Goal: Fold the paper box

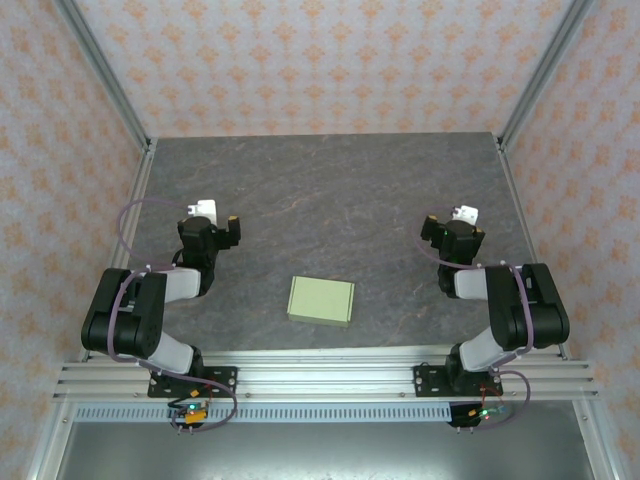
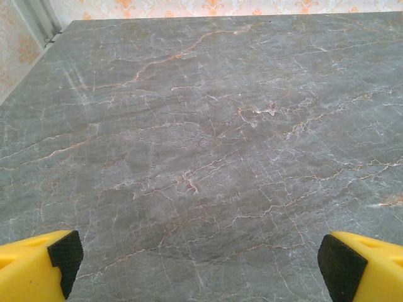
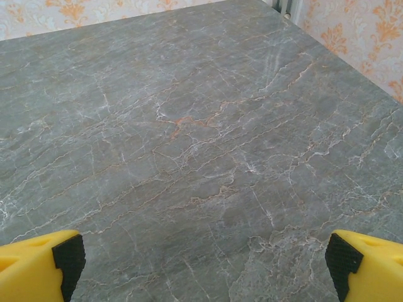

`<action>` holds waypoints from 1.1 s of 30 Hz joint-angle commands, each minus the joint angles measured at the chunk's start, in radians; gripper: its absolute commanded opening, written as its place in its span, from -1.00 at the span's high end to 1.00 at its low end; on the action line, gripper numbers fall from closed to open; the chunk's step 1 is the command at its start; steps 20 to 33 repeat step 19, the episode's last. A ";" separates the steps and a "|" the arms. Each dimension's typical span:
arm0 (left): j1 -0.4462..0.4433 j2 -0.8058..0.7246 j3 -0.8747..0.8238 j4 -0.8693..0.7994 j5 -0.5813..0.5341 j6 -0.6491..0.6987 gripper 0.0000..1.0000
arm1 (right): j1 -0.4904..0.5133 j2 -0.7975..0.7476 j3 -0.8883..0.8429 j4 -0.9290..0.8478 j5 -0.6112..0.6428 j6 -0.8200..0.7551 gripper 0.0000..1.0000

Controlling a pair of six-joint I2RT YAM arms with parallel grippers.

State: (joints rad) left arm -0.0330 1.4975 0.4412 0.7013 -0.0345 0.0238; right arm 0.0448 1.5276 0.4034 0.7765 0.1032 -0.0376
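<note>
Arms held back, box lying untouched between them.
From overhead I see the paper box (image 1: 321,300) flat on the table (image 1: 330,190) near its front edge. It looks already folded; any next move means reaching inward. The wrist views show the left gripper (image 2: 200,257) and right gripper (image 3: 204,258) released, jaws wide.

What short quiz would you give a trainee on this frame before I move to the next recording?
1. Fill in: the left hand and the right hand both stand ____.
2. Where is the paper box? A: flat on the table, between the two arms. B: in the left hand. C: at the table's far edge.
3. True or false: the right hand holds the paper box.
Key: 1 open; 2 A; 3 false.
</note>
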 commanded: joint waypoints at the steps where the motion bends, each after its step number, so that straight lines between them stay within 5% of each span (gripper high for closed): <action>1: -0.007 0.000 -0.010 0.033 -0.022 -0.004 -1.00 | -0.002 -0.009 0.017 -0.005 -0.011 -0.004 -0.98; 33: -0.008 0.000 -0.010 0.035 -0.022 -0.001 -1.00 | -0.004 -0.008 0.014 -0.001 -0.013 -0.005 -0.98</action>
